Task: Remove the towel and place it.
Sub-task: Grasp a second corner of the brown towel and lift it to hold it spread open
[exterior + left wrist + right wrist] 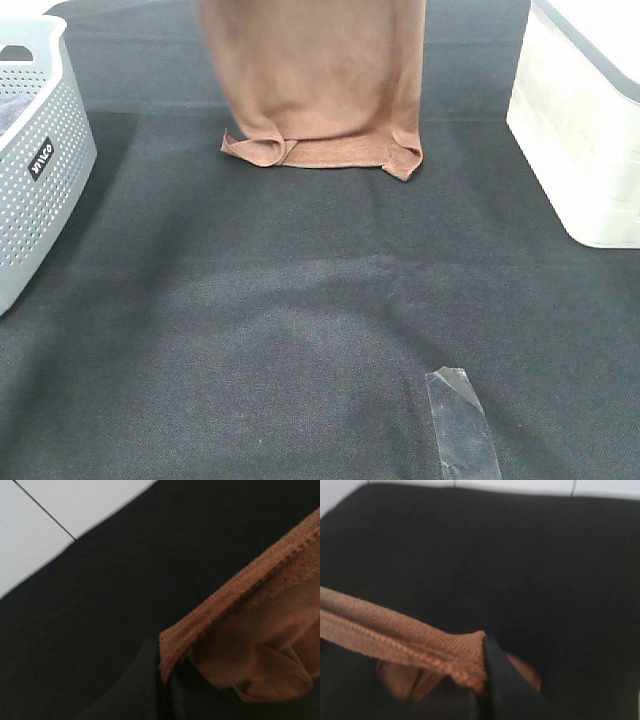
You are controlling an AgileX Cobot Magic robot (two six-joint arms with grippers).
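A: Whereabouts of the towel [315,70]?
B: Hanging at the far middle of the cloth [300,300], upper part out of the high view, lower edge crumpled on the cloth, between basket [40,170] on the left and box [580,130] on the right.
A: And the left gripper [162,675]?
B: Pinching a hemmed towel corner.
A: And the right gripper [482,680]?
B: Likewise clamped on the hem, at a corner.
A: Anything nearer?
B: Strip of tape [460,420], flat on the cloth, well apart from the towel.
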